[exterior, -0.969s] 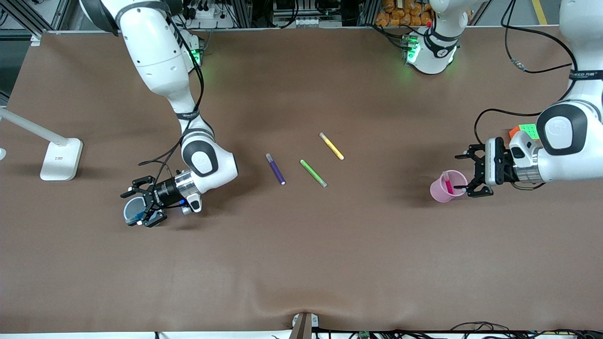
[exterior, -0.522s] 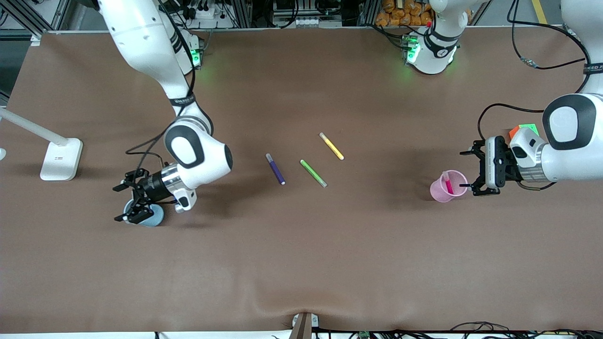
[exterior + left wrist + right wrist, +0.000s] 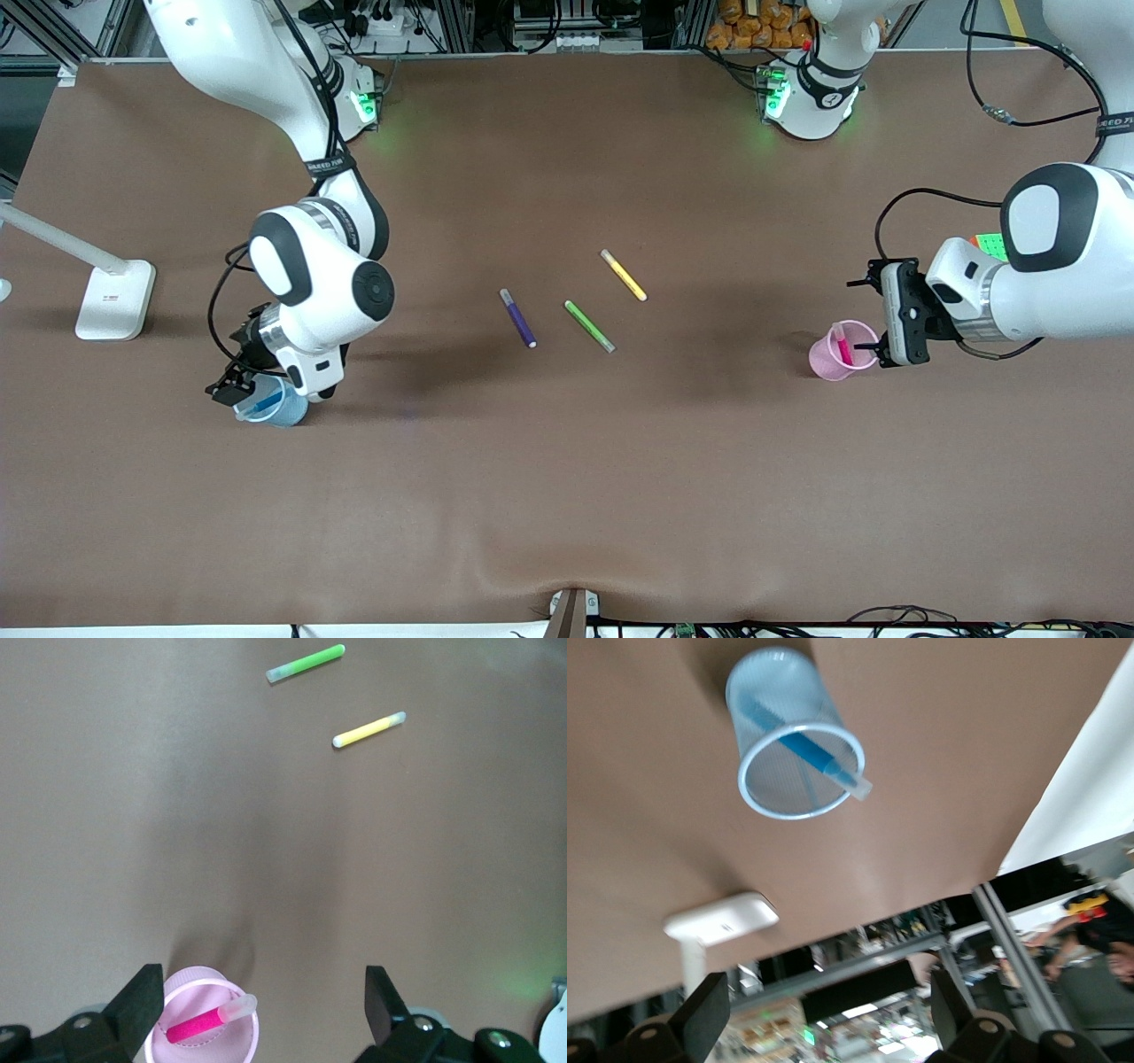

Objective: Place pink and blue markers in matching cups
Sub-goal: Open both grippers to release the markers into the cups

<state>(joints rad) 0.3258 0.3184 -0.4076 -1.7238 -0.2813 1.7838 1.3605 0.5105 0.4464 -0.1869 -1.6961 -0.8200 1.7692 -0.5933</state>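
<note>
Looks like we're basically done: the blue marker (image 3: 799, 746) leans inside the blue cup (image 3: 796, 737) at the right arm's end, right gripper (image 3: 232, 377) spread empty well above its rim, so any retreat goes straight up. Left gripper (image 3: 266, 1014) also gapes empty beside the pink cup (image 3: 837, 351); its wrist view shows the pink marker (image 3: 205, 1023) lying slanted inside

White arms (image 3: 310, 283), black joints, cables
</note>
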